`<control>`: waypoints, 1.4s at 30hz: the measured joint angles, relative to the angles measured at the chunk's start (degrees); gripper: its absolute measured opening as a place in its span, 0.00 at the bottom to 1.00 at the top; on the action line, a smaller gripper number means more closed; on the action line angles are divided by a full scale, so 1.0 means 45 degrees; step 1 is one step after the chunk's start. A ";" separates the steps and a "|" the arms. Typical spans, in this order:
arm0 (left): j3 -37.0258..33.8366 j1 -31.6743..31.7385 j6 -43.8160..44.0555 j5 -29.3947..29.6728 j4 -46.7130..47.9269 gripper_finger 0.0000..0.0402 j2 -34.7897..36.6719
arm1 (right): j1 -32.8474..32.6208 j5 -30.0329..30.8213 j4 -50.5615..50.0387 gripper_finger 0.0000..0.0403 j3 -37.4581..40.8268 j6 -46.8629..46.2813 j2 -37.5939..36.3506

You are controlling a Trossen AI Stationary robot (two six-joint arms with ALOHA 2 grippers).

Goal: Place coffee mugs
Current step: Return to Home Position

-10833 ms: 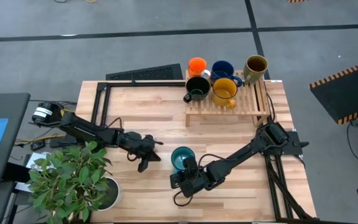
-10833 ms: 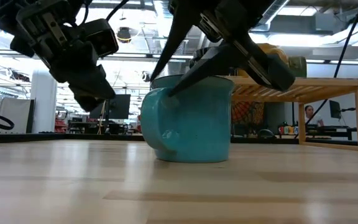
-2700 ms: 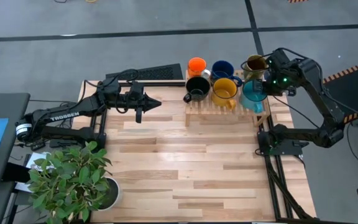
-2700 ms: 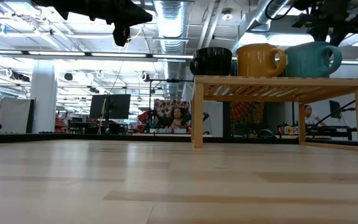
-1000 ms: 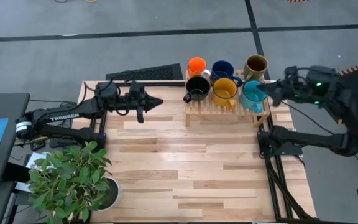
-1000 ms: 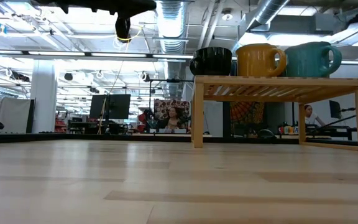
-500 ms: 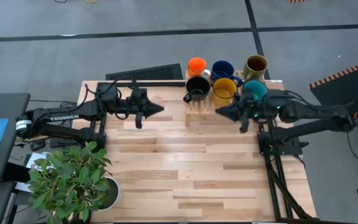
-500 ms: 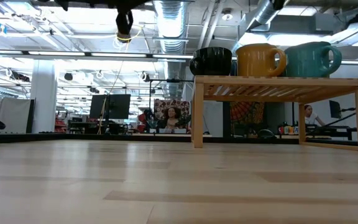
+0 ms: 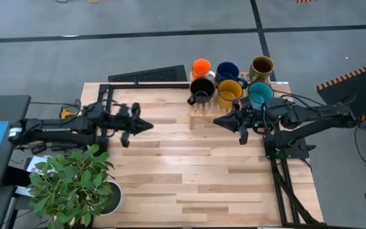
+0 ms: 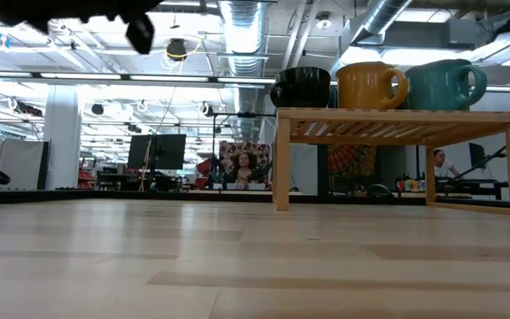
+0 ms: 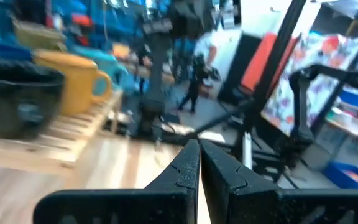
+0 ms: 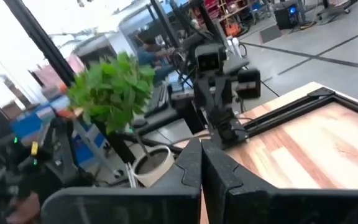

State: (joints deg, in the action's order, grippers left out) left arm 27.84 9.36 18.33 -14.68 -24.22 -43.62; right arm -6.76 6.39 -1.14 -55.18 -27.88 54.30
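Note:
Six mugs stand upright on a wooden rack at the table's far right. Orange, dark blue and olive-brown are in the far row. Black, yellow and teal are in the near row. The low view shows the black, yellow and teal mugs. My right gripper is shut and empty, pointing left just in front of the rack. My left gripper is shut and empty, over the table's left half, pointing right.
A potted plant in a white pot fills the near left corner. A keyboard lies beyond the far edge. A black frame stands at the left. The bare wooden tabletop stretches between the arms and the near edge.
My right gripper has swung from beside the teal mug, right of the rack, toward the table's left and near side, to just in front of the rack. My left gripper has drawn back toward the table's left edge and risen. The teal mug has moved from the tabletop onto the rack; the other mugs have stayed put.

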 joint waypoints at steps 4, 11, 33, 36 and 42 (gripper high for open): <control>-0.1490 0.0837 0.0092 0.0257 -0.0194 0.00 0.1908 | -0.0005 0.0006 -0.0047 0.06 0.0012 0.0557 0.0280; -0.3205 0.0723 0.1193 0.0951 0.0142 0.00 0.4329 | 0.0027 -0.0009 -0.0171 0.05 0.0006 0.0326 0.0882; -0.6047 -0.2140 -0.0382 0.3590 0.2729 0.00 0.9671 | -0.0121 -0.0091 -0.0098 0.05 0.0011 -0.0481 0.1074; -0.6048 -0.1914 -0.0520 0.2959 0.2454 0.00 0.9572 | -0.0181 -0.0308 -0.0413 0.05 0.0011 -0.0382 0.0954; -0.6053 -0.1631 0.0817 0.3149 0.3422 0.00 0.9622 | -0.0364 -0.0690 -0.1505 0.05 0.0021 -0.0404 0.0461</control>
State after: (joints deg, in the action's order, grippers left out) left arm 0.60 2.02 22.01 -0.51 -8.82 -0.32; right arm -8.39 3.28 -7.91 -55.09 -29.70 56.38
